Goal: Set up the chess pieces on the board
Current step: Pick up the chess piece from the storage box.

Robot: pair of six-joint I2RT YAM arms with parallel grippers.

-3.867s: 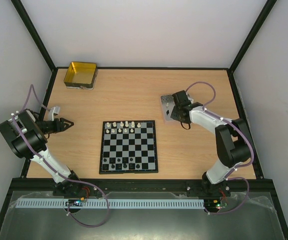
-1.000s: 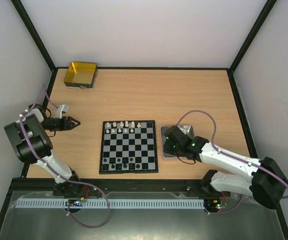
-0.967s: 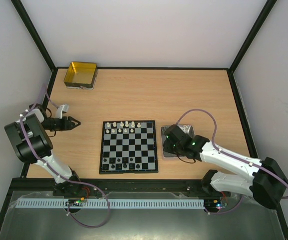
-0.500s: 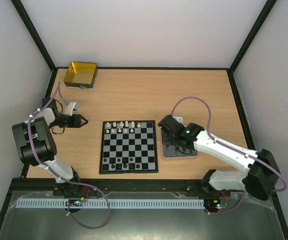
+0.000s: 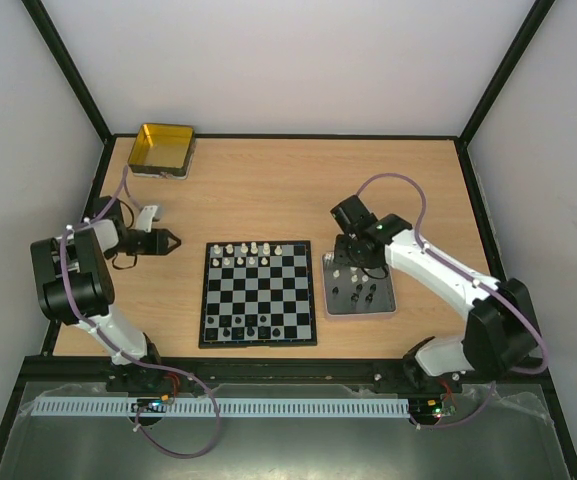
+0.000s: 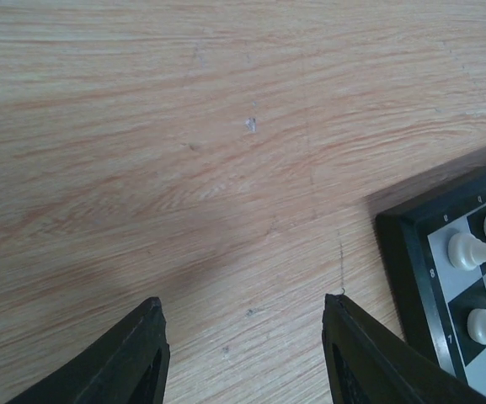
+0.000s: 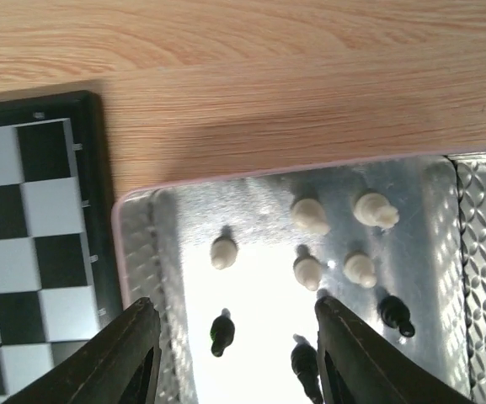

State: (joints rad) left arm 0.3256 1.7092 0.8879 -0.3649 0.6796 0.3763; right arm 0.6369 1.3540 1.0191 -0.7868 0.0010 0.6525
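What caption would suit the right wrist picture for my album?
Open jaws above a silver tray of loose white and black chess pieces, beside the board.

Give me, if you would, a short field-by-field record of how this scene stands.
table: wooden
board: centre, white pieces on far rows, black pieces on near rows, most squares bare
tray: just right of the board, holding loose pieces, at least five white and three black
tin: gold, far left corner
left pincer: open, empty, over bare wood left of the board
right pincer: open, empty, above the tray
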